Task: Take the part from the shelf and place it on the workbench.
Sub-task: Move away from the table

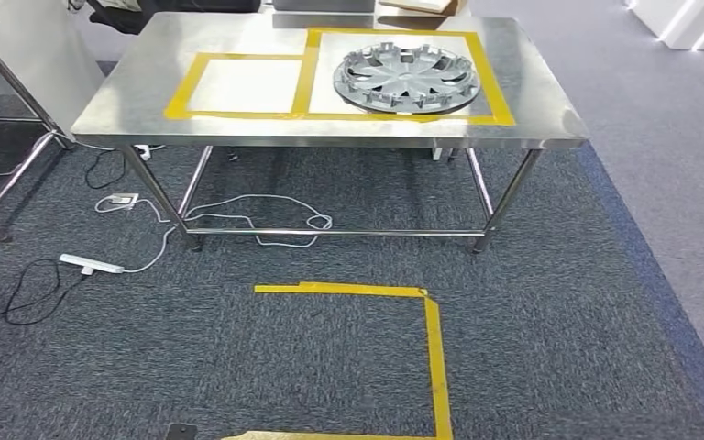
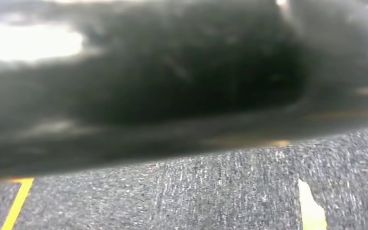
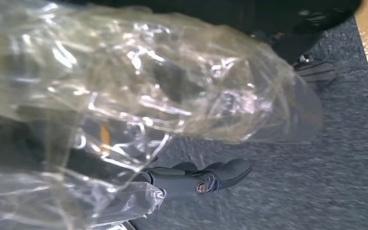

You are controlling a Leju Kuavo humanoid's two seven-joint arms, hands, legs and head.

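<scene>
A clear crinkled plastic wrap covers the right hand (image 3: pixel 196 179); dark fingers (image 3: pixel 230 171) poke out past the wrap, but whether they hold anything cannot be made out through the glare. The steel table (image 1: pixel 266 128) lies at 12 o'clock across the carpet (image 1: pixel 550 330), with a hubcap (image 1: pixel 406 79) already in the larger taped frame at 1 o'clock and a smaller frame (image 1: pixel 243 85) free at 11 o'clock. Slippery film could let anything that may be held slide out while walking, or the bag could catch the table edge. The left wrist view is a dark blur, so the left hand's state cannot be told
</scene>
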